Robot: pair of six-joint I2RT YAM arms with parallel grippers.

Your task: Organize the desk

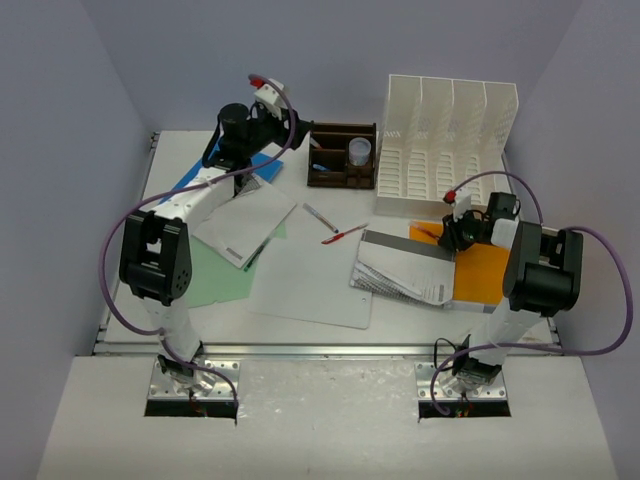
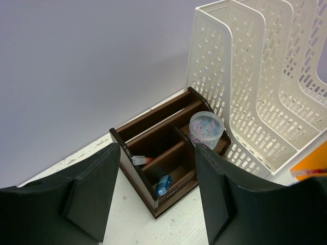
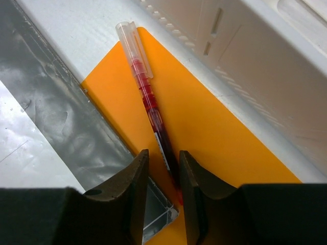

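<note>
Right pincer straddles a red pen, fingers narrowly apart (not clamped on it).
The pen lies on an orange sheet on the white surface; left pincer, fingers spread wide, hovers above the brown organizer.

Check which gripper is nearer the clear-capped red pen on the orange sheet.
Right. Right gripper straddles the clear-capped red pen, a finger each side; left gripper hovers far off by the dark brown wooden organizer.
</note>
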